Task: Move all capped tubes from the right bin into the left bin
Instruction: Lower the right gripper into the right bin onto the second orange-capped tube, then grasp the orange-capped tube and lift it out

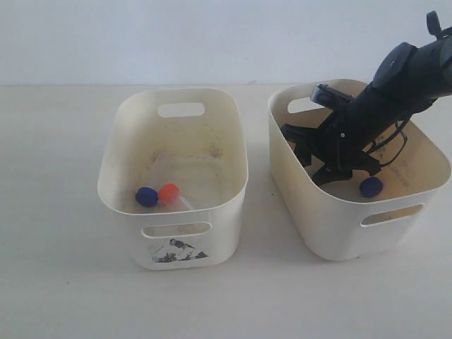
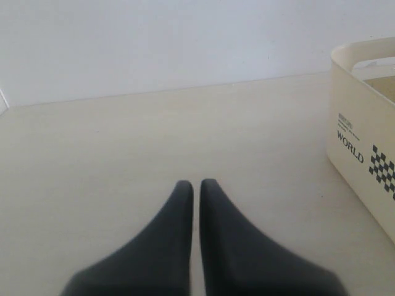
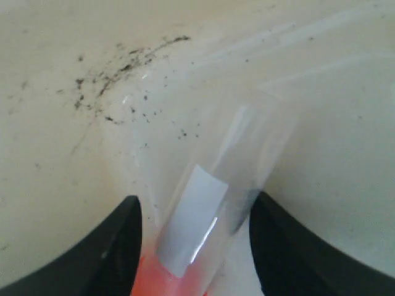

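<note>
The left bin [image 1: 127, 205], marked by its black-and-white sticker, holds two capped tubes, one with a blue cap [image 1: 146, 196] and one with an orange-red cap [image 1: 169, 193]. My right gripper [image 1: 316, 164] reaches down into the right bin [image 1: 311, 212], and a blue cap [image 1: 371, 186] lies just beside it. In the right wrist view, the right gripper [image 3: 192, 200] is part open around a clear tube [image 3: 237, 157] with an orange-red cap [image 3: 162, 280], low over the speckled bin floor. My left gripper [image 2: 196, 183] is shut and empty above bare table, outside the exterior view.
The two bins stand side by side with a narrow gap between them. In the left wrist view a printed side wall of the left bin [image 2: 364, 123] is at the right edge. The pale table [image 1: 56, 282] stretches around both bins to a white wall behind.
</note>
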Robot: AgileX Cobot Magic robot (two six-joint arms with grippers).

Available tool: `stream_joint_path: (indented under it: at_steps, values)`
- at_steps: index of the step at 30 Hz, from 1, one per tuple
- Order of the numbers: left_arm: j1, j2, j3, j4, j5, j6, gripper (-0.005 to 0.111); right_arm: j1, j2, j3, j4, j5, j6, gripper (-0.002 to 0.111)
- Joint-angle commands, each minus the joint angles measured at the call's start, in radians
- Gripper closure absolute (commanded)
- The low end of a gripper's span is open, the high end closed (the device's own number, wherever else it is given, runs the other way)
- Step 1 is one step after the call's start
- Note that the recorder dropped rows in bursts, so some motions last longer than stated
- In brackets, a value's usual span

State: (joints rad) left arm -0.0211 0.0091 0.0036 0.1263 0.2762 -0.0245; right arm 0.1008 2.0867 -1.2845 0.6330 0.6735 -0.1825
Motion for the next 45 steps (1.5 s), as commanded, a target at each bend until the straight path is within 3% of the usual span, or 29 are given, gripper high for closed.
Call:
stream_joint_path:
  at_steps: [1, 7, 14, 19, 45]
  values:
    - [0.001, -0.002, -0.004, -0.007, -0.015, -0.012, 0.102, 0.001, 0.044, 0.006, -0.016, 0.017, -0.009, 0.057]
    - [0.001, -0.002, -0.004, -0.007, -0.015, -0.012, 0.102, 0.001, 0.044, 0.006, -0.053, 0.021, 0.021, 0.058]
    - [0.001, -0.002, -0.004, -0.007, -0.015, -0.012, 0.102, 0.001, 0.044, 0.006, -0.174, 0.023, 0.124, 0.091]
    - [0.001, -0.002, -0.004, -0.007, -0.015, -0.012, 0.102, 0.001, 0.038, 0.006, -0.174, 0.026, 0.126, 0.105]
    - [0.001, -0.002, -0.004, -0.007, -0.015, -0.012, 0.102, 0.001, -0.254, 0.006, -0.268, -0.079, 0.132, 0.106]
